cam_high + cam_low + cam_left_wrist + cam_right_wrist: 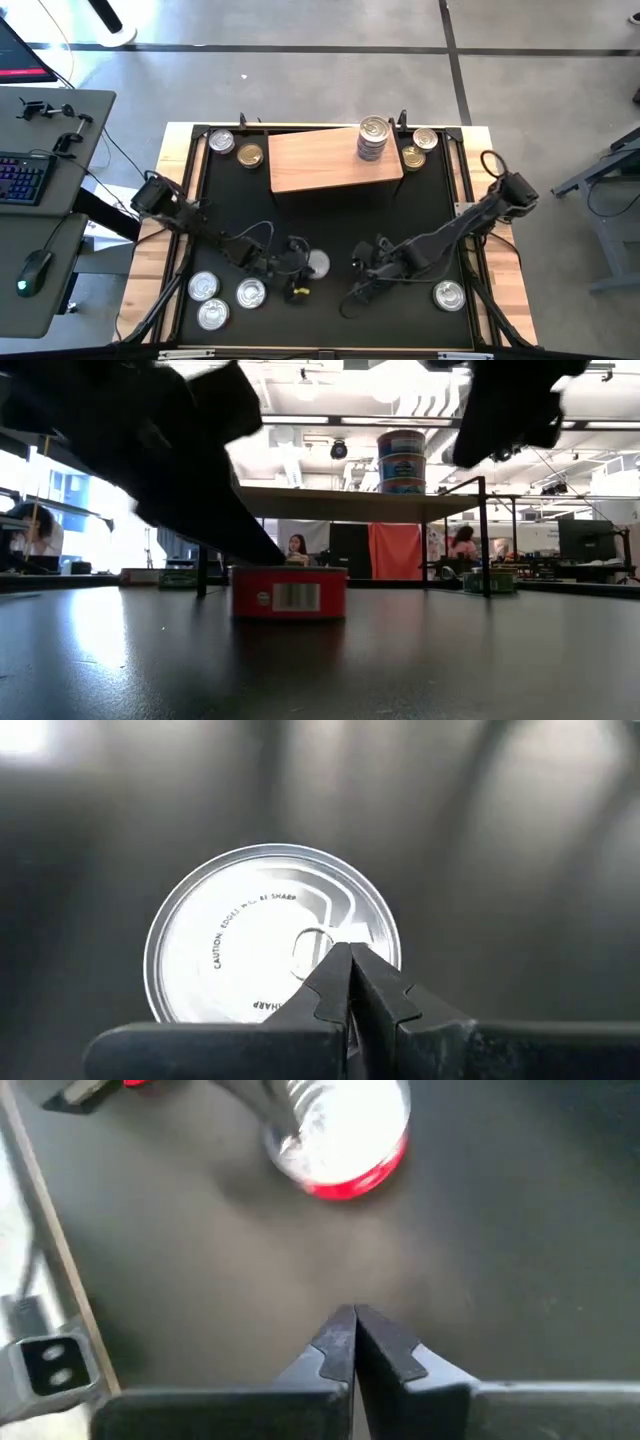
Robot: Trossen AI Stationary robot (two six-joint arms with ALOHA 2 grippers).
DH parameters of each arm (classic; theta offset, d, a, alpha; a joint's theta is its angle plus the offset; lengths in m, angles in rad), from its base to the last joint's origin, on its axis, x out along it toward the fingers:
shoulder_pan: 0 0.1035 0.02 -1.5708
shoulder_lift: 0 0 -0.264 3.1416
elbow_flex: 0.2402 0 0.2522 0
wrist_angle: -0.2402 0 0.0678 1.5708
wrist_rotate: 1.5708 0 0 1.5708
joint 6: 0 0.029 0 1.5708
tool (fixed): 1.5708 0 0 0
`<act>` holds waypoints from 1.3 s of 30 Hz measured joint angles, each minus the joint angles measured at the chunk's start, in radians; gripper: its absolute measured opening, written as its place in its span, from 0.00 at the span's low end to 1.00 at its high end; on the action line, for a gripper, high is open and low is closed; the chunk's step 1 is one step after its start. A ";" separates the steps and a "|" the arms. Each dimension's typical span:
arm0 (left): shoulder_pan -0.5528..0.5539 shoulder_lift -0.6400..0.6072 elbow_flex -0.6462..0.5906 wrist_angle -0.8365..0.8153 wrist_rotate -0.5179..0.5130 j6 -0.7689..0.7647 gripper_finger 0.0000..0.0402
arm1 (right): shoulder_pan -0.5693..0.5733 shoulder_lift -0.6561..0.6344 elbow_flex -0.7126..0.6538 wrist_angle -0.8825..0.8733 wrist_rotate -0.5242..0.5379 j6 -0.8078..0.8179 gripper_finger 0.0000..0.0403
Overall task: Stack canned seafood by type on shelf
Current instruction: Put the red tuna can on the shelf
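Your left end effector [350, 960] is squeezed shut, empty, right above the red tin [316, 264] near the middle. Coming down shut, it could knock the tin away. Right end effector [353, 1325]: shut, empty. The shelf [320, 160] sits far back.

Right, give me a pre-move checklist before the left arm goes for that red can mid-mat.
1. Left gripper over the red can: ok, above its silver lid.
2. Left fingers apart for a grasp: not ok, pressed together.
3. Right gripper out of the way: ok, shut, holding nothing, over bare mat.
4. Free room on the shelf: ok, only one stack near its right end.
5. Stack label matches the red can: not ok, it looks bluish.
6. Can resting flat: ok.
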 joint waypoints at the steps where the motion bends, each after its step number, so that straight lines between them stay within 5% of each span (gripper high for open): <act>1: -0.007 0.000 0.002 0.017 0.000 0.004 0.00 | 0.006 -0.009 0.000 -0.009 0.004 0.005 0.00; 8: -0.030 -0.014 0.103 -0.041 -0.012 0.108 0.00 | -0.002 -0.002 0.000 0.005 -0.017 0.008 0.00; 19: -0.098 -0.186 0.127 -0.634 -0.001 0.042 0.00 | -0.100 0.160 -0.059 0.281 -0.166 -0.052 0.00; 28: -0.076 -0.037 0.100 -0.360 0.056 0.047 0.00 | -0.137 0.234 -0.059 0.322 -0.199 -0.027 0.00; 39: -0.019 0.030 0.148 -0.356 0.084 0.058 0.00 | -0.129 0.261 -0.055 0.370 -0.123 0.027 0.00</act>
